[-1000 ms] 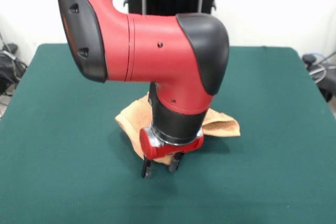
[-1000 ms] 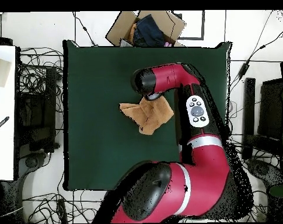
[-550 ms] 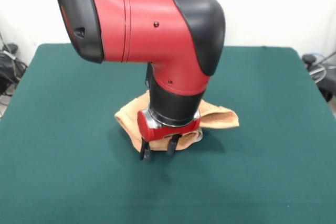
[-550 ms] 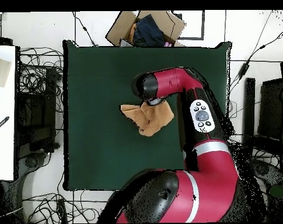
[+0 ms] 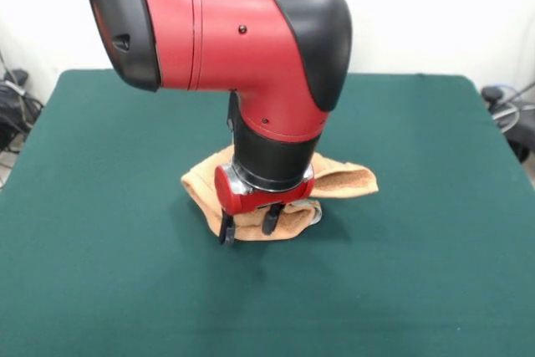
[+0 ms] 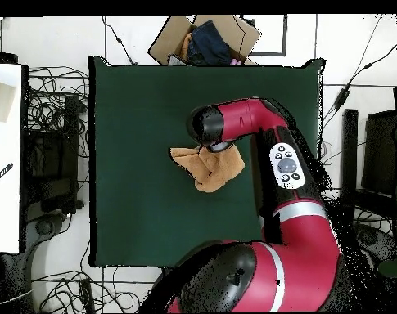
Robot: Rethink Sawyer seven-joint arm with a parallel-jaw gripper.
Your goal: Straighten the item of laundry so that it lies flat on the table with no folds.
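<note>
Front view: the gripper hangs low at the near edge of the towel, its two fingers pointing down.
Fingers: they stand a little apart; the towel's near edge seems to lie between or just behind them, but a firm grip cannot be confirmed.
Towel place: it lies bunched near the middle of the table, mostly hidden behind the wrist.
Long axis: in the front view the heap runs left to right, with a free lobe sticking out at the picture's right.
Overhead view: the towel is a folded, uneven patch, just below the arm's black end.
Key relation: the cloth spreads away from the fingers toward the far side, so a pull toward the near side would probably open the fold.
Around: a cardboard box and cables lie off the table; nothing on it blocks the way.
</note>
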